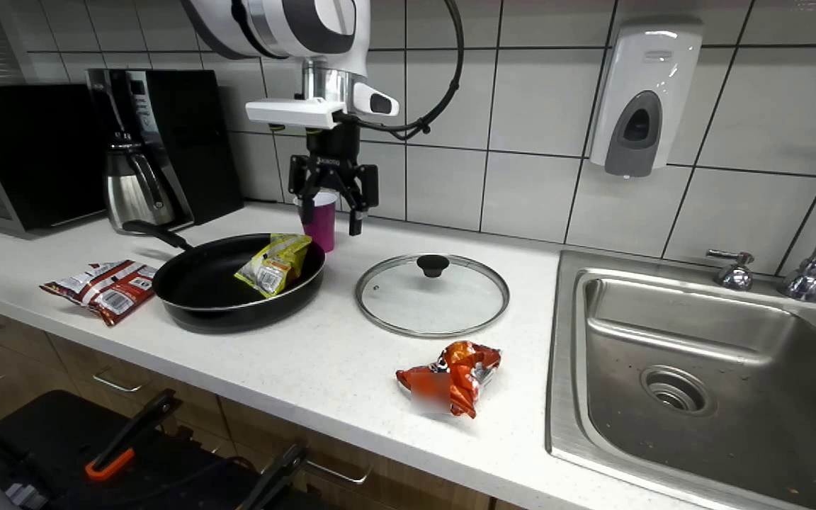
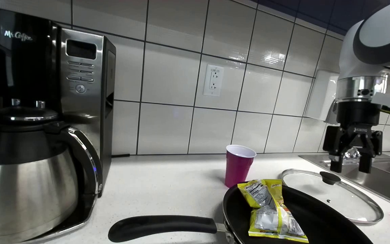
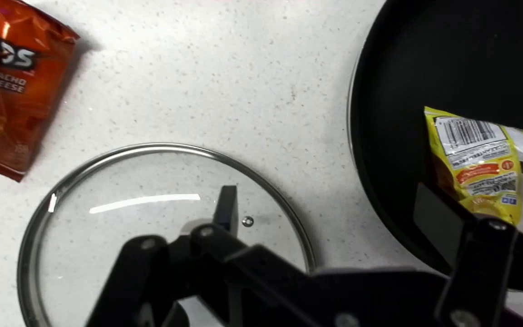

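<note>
The gripper (image 2: 350, 166) hangs empty, jaws spread, seemingly with no grasp under way, the glass lid (image 1: 443, 304) below it to one side and the pan (image 1: 199, 273) holding the yellow bag (image 1: 277, 265) to the other, so any grip would call for lowering.

On the worktop (image 1: 337, 347), one bag (image 1: 277, 263) lies in the pan (image 1: 199, 273), a second bag (image 1: 114, 287) at its left; the cup (image 1: 321, 225) stands behind, near the back edge; the lid (image 1: 433, 303) between pan and sink (image 1: 734, 432), a third bag (image 1: 465, 382) before it
</note>
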{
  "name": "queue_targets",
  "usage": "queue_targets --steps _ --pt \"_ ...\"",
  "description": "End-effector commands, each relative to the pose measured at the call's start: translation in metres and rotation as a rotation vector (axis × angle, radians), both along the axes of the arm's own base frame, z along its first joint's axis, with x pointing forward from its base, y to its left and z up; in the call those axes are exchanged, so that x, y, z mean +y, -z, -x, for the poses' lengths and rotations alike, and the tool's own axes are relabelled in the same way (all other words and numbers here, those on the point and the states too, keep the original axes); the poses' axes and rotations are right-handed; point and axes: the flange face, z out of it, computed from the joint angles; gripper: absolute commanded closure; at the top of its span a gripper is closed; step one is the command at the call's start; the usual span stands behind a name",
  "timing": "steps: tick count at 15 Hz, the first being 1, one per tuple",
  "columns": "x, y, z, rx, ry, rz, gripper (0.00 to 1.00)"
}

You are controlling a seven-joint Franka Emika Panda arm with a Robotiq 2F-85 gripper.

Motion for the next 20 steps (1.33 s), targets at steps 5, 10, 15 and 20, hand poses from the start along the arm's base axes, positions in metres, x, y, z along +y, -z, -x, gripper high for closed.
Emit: queue_targets --steps 5,10,15,20 --pt "-0.067 0.002 0.034 0.027 0.025 0.022 0.00" --pt "-0.108 0.019 0.048 0.038 0.063 0.048 0.00" --pt "-0.136 0.035 0.058 0.036 0.100 0.068 0.00" --pt "-0.157 0.058 0.065 0.014 0.115 0.077 0.00"
